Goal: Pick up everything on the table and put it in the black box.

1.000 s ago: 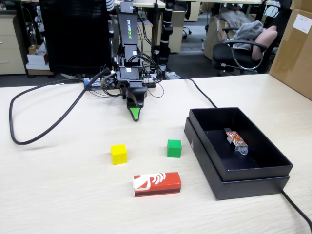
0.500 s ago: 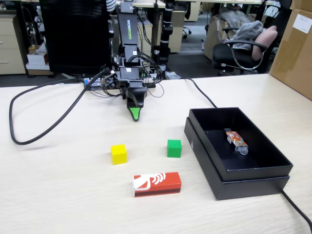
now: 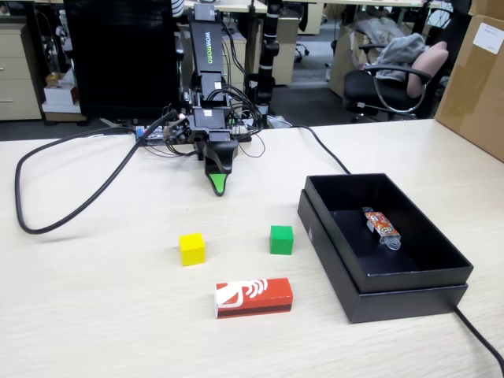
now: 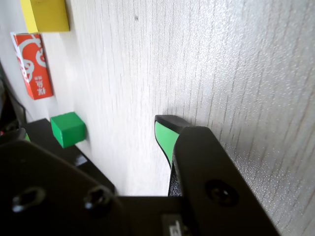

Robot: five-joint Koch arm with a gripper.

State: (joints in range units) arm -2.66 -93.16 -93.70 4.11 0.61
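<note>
In the fixed view my gripper (image 3: 219, 183) hangs tip-down just above the table (image 3: 94, 315), at the back, well behind the objects. The wrist view shows one green-padded finger (image 4: 165, 135) with its pad bare, a second green tip at the left edge, and tabletop between them, so the gripper (image 4: 94, 134) stands open and holds nothing. A yellow cube (image 3: 191, 249) (image 4: 45, 14) and a green cube (image 3: 281, 239) (image 4: 68, 129) lie mid-table, with a red packet (image 3: 253, 297) (image 4: 32, 65) nearer the front. The black box (image 3: 339, 260) sits to the right.
A small orange patterned item (image 3: 381, 224) lies inside the black box. A thick black cable (image 3: 71, 209) loops over the left of the table, and another cable (image 3: 480, 335) trails off past the box. A brown carton (image 3: 476, 75) stands at the far right.
</note>
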